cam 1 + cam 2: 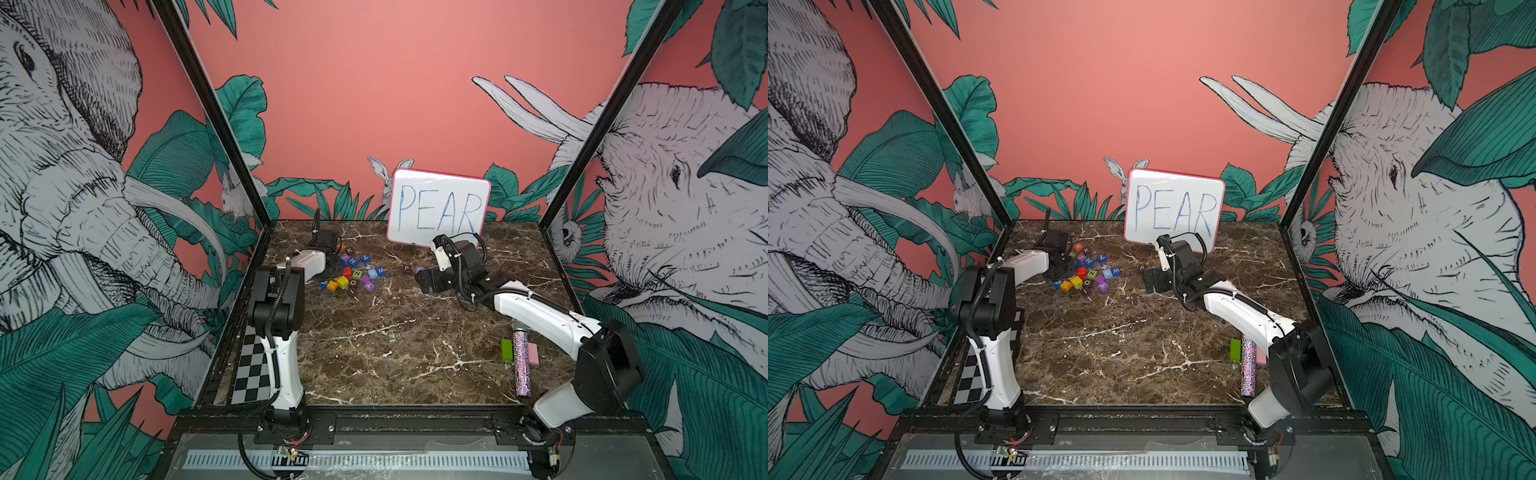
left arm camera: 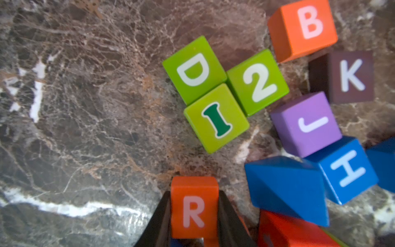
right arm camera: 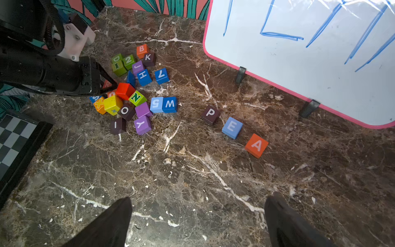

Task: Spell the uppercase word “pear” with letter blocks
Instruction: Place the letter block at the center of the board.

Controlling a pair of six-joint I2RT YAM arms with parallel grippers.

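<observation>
One P block (image 3: 210,114), one E block (image 3: 232,127), one A block (image 3: 256,145): that's three in the row! One R block (image 2: 194,207). The heap of letter blocks (image 3: 139,89) holds twenty-odd more, too overlapped for an exact count. One whiteboard (image 1: 438,206), one checkerboard (image 1: 251,365), one glitter tube (image 1: 521,361).

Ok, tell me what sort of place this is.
Probably a robot test booth, not a home: a left arm and right arm mounted on a front rail, a marble-look tabletop boxed in by jungle-print wall panels, and a checkerboard calibration board at its edge.
</observation>
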